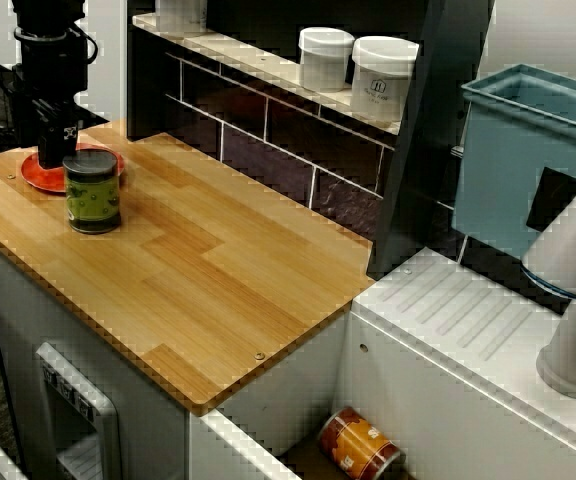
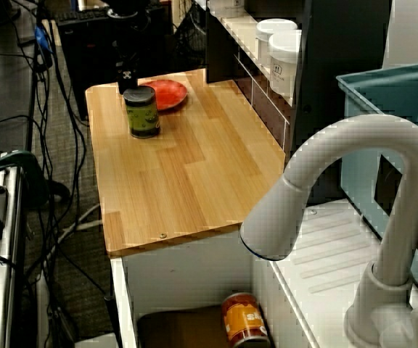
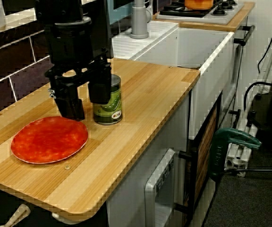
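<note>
A green-labelled can point(image 3: 108, 100) stands upright on the wooden counter point(image 3: 145, 94), just beside an orange-red plate point(image 3: 49, 140). My black gripper point(image 3: 86, 108) is low over the plate's far rim, right next to the can, open with nothing between its fingers. One finger point(image 3: 99, 87) overlaps the can's left side in the view from the counter's end; whether it touches the can I cannot tell. In the view from the sink side the gripper point(image 1: 54, 152) is behind the can point(image 1: 93, 191) and over the plate point(image 1: 43, 172). Past the faucet, can point(image 2: 142, 112) and plate point(image 2: 167, 93) sit at the far end.
Two white jars point(image 1: 368, 72) stand on the shelf above the dark tiled backsplash. An orange can point(image 1: 358, 444) lies in the sink beside the counter. A white faucet point(image 2: 354, 181) and a blue bin point(image 1: 528, 150) are by the drainboard. A green clamp point(image 3: 233, 142) hangs at the front.
</note>
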You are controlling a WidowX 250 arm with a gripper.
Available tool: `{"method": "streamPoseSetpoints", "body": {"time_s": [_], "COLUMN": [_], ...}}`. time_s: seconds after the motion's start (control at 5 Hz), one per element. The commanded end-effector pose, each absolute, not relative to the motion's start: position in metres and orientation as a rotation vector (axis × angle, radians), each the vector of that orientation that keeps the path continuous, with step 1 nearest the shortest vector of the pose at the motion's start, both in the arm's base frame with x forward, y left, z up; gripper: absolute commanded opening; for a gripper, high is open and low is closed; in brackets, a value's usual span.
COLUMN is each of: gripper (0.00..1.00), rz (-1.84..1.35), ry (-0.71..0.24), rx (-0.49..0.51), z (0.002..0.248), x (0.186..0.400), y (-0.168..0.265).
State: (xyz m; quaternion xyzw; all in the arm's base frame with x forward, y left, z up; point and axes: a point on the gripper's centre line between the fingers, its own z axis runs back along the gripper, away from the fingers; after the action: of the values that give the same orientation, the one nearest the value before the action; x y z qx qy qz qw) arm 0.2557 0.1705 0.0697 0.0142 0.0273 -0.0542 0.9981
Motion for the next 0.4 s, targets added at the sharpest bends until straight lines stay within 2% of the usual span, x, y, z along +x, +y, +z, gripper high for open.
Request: {"method": "streamPoseSetpoints", "body": {"time_s": [0.0, 0.2], "gripper": [1.0, 1.0], "rz": [-0.051, -0.03], "ry": [-0.016, -0.015], "rx": [-0.047, -0.107], "z": [0.0842, 0.0841], "x": [0.2496, 0.2472], "y": [0.1563, 0.1528]}}
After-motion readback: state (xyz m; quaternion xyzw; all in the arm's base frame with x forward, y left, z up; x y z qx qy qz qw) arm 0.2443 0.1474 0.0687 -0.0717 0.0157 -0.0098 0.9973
